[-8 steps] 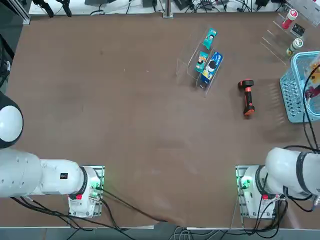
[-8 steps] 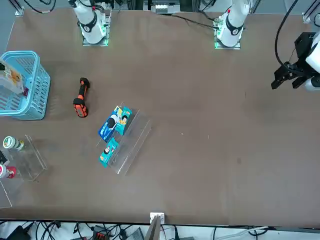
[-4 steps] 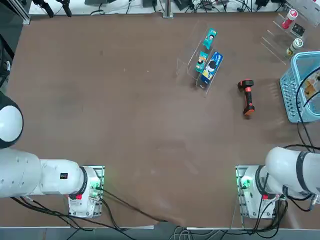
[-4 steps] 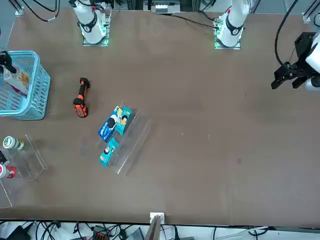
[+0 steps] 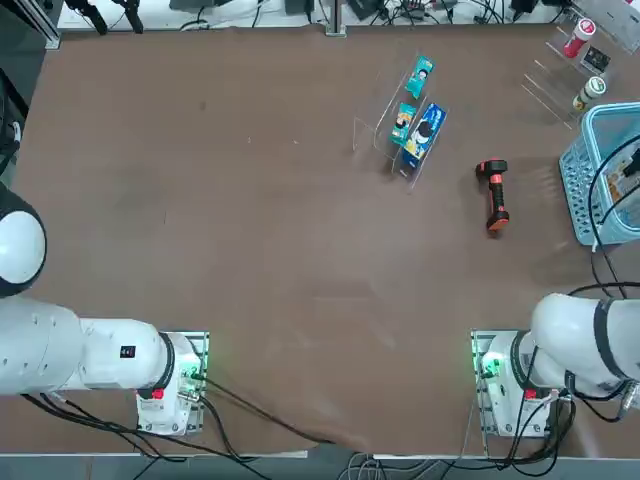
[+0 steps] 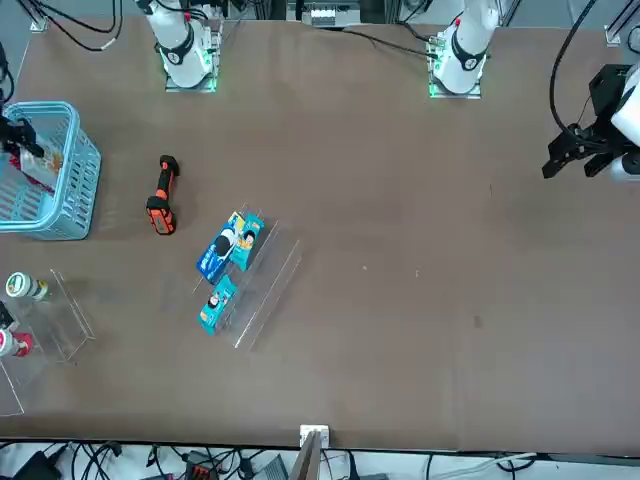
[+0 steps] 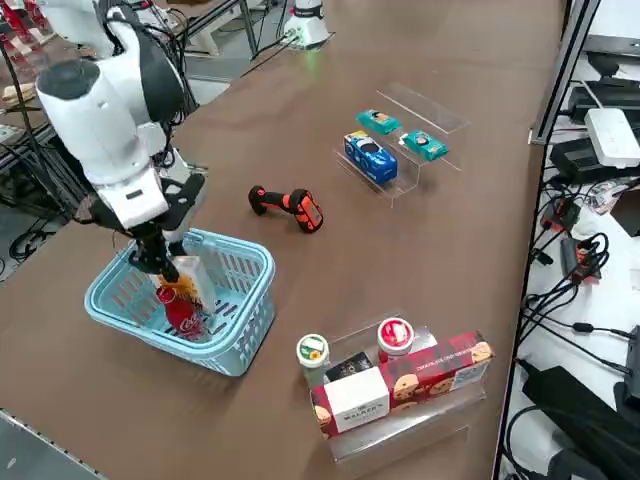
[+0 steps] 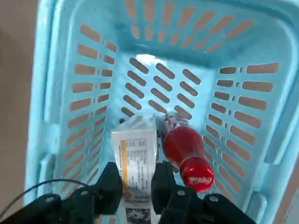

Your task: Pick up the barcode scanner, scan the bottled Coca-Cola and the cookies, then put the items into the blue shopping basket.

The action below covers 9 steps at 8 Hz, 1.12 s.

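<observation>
The light blue, lattice-walled plastic basket [image 5: 582, 190] is cut off at the top view's right edge. Within it, the right gripper [image 8: 136, 175] partly hides the white, flat cardboard cookie box [image 8: 135, 149], its small print blurred.

No word can be read with certainty. On the cap of the red bottle [image 8: 184, 140], pale script is seen, too blurred to be spelled out. On the narrow side of the cookie box [image 8: 135, 158], lines of fine dark print are carried beside a yellow-orange band (all too small to be read), and a dark, square-patterned code is printed near one end.
</observation>
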Tool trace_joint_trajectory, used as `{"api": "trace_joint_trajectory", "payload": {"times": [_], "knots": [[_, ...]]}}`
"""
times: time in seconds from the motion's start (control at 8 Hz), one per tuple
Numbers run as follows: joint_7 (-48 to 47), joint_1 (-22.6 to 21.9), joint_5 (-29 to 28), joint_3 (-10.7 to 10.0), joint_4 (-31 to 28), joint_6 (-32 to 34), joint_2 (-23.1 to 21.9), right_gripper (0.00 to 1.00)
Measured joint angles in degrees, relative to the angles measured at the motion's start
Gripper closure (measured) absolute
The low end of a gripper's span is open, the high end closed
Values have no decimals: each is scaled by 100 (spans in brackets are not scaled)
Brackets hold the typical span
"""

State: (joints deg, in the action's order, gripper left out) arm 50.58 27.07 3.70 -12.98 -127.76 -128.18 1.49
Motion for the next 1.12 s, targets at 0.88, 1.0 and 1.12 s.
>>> {"api": "trace_joint_trajectory", "payload": {"times": [0.88, 1.0, 1.12], "knots": [[21, -37, -185, 34, -25, 129, -92, 1], [8, -163, -212, 73, 197, 571, -255, 0], [-105, -394, -239, 97, 550, 1179, -453, 0]]}}
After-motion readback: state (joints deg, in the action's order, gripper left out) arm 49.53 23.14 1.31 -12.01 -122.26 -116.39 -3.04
